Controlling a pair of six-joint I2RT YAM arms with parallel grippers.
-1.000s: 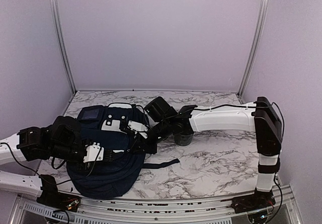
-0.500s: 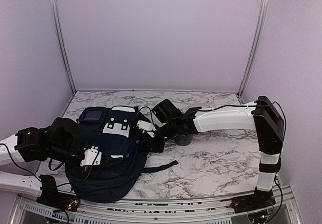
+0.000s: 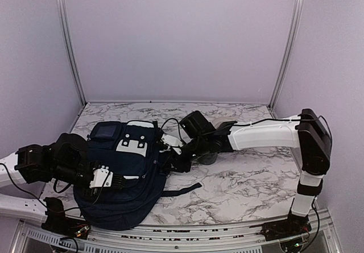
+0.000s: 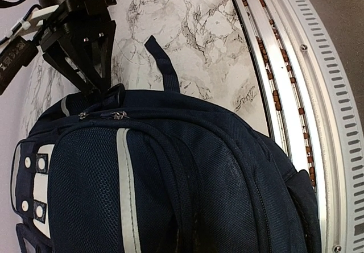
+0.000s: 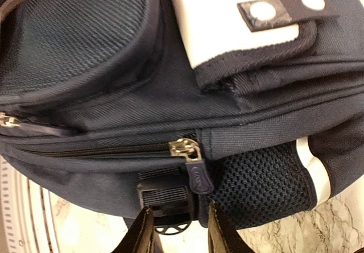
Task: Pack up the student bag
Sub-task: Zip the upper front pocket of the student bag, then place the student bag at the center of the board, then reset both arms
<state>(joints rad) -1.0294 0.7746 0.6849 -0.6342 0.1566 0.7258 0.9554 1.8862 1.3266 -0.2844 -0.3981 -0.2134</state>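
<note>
Marble table (image 3: 244,179): student bag (image 3: 131,190) lying left of centre. Left gripper (image 3: 105,177) shut, on bag's left side. Right gripper (image 5: 177,210) parted, just short of zipper pull (image 5: 196,176); pull let go, back away next.

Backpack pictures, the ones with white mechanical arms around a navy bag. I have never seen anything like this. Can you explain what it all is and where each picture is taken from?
These are two robot arms bolted at the near edge of a marble-patterned table, each ending in a two-finger gripper. The wide picture comes from a fixed camera above and behind them. The other two come from small cameras on the wrists, so they look out along the fingers. On the table lies a navy backpack with white patches. The left gripper is shut and pressed into the bag's fabric; whether it pinches any is hidden. The right gripper is open at the bag's side, its fingers just short of a zipper pull, holding nothing.
</note>
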